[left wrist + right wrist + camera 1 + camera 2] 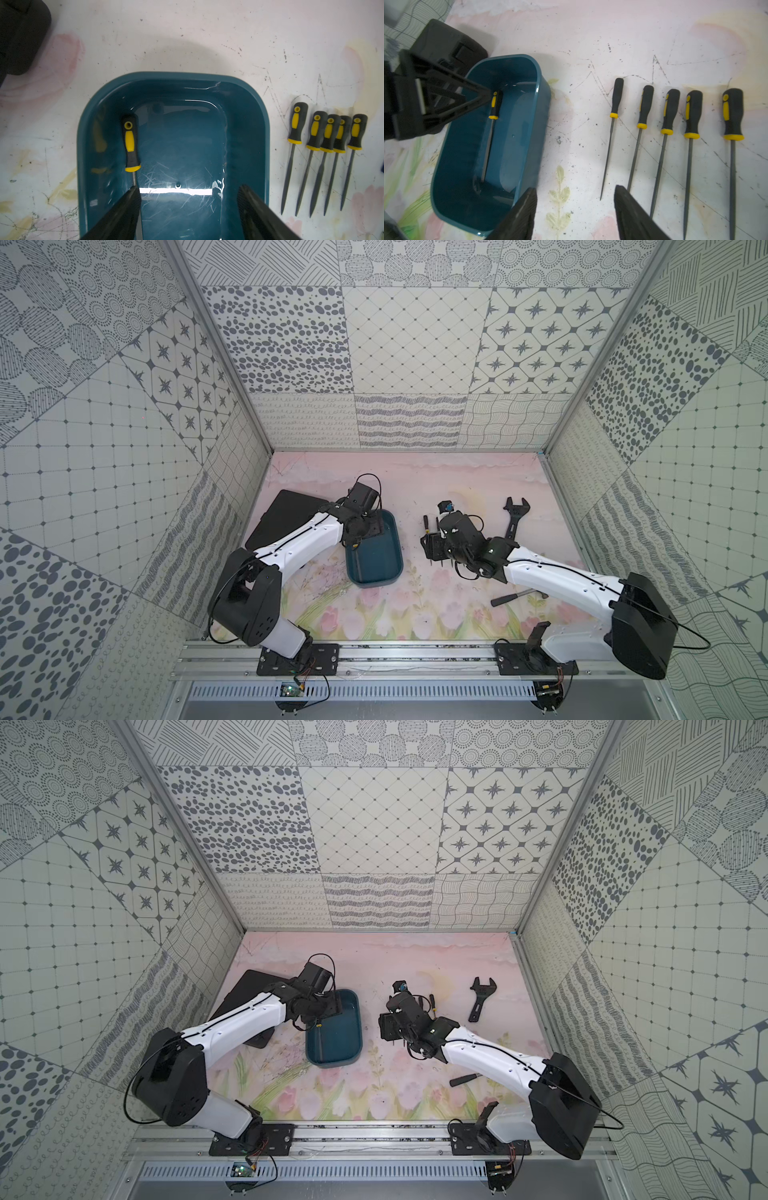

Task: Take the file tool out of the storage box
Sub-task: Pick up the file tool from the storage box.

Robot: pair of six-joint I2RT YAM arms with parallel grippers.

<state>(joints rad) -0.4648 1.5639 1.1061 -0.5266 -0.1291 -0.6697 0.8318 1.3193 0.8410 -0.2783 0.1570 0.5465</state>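
Observation:
The storage box (384, 568) (340, 1044) (245, 124) (529, 108) is a teal tub on the floral mat, left of centre. One file tool (129, 143) (495, 105), with a black and yellow handle, lies inside along one long wall. My left gripper (189, 191) (365, 531) (328, 1006) reaches down into the box, open. The file's shaft runs beside and under one of the fingers (124, 207), not between the two. My right gripper (575, 193) (430, 547) (388, 1027) hangs open and holds nothing, above the mat between the box and a row of files.
Several matching files (328, 133) (670, 112) lie side by side on the mat, right of the box. A flat black case (286, 518) sits under the left arm. A black wrench (515, 518) and a dark-handled tool (515, 596) lie at the right.

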